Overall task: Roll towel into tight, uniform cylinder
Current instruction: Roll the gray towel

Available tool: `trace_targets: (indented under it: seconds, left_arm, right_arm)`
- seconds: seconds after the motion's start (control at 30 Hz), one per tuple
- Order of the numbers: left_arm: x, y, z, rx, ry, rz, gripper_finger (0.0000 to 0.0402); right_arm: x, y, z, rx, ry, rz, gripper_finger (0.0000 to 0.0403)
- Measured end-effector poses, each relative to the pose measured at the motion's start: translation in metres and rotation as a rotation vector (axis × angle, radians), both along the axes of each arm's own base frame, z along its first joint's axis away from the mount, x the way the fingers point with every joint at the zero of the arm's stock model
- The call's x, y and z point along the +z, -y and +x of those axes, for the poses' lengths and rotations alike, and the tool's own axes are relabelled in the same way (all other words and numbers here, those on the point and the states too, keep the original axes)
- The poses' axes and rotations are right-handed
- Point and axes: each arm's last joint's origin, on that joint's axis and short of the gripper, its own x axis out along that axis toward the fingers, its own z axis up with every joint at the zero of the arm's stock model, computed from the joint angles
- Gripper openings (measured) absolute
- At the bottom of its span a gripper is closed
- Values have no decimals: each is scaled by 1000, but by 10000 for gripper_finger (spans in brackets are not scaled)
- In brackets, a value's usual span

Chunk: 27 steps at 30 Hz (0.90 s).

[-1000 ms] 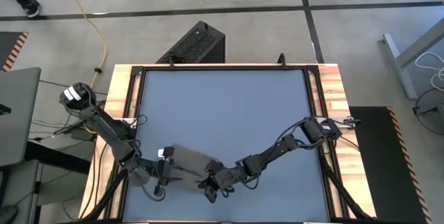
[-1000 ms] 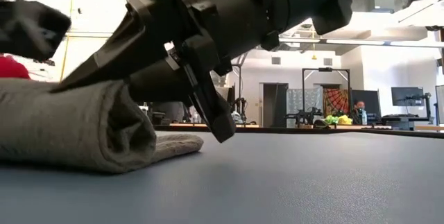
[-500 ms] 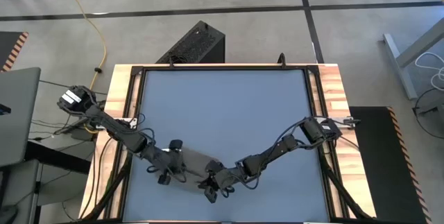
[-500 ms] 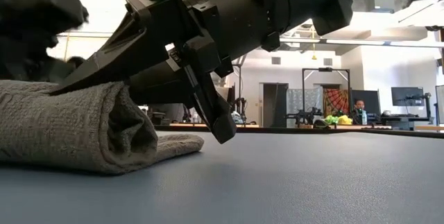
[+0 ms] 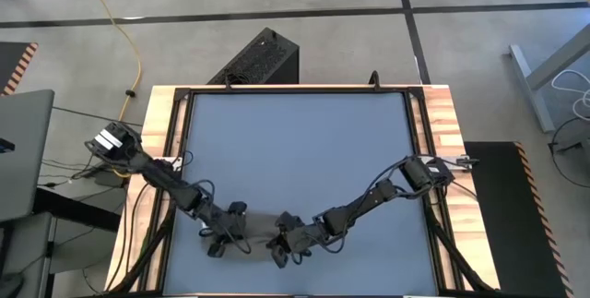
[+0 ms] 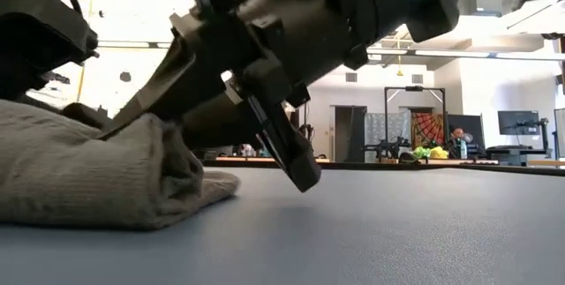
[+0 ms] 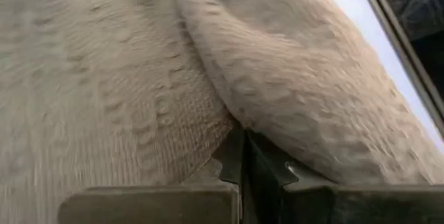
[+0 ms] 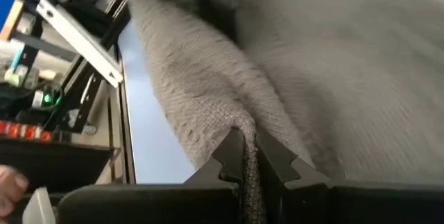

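towel (image 6: pixel 88 175) near the table's (image 5: pixel 304 141) 6 o'clock edge, partly rolled; a flat tail remains unrolled; my left gripper (image 7: pixel 243 156) pinches a fold at 7 o'clock; my right gripper (image 8: pixel 248 156) clamps cloth just beside; roll looks loose, tightening left.

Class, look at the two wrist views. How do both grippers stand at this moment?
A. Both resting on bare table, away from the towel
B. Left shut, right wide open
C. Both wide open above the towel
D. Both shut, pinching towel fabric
D: the left gripper and the right gripper each show fingers closed together with a fold of the towel between them.
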Motion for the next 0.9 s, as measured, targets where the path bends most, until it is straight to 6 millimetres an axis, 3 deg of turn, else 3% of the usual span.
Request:
trace_targets:
  seconds: [0.2,0.33,0.5,0.73,0.9]
  left_arm:
    - [0,7,-5,-31,-20,-23,0]
    - [1,8,-4,-50,-3,-23,0]
    - [5,11,-1,-107,36,20,0]
    - [31,9,1,-140,74,192,0]
    - [67,0,-3,-71,126,339,0]
  right_arm:
    - [-3,1,-3,-46,-47,-3,34]
    - [-6,14,0,-84,-98,-17,34]
    - [-8,32,6,-12,-123,-33,34]
    - [-18,59,13,52,-189,-28,34]
    - [-20,71,16,88,-203,-27,34]
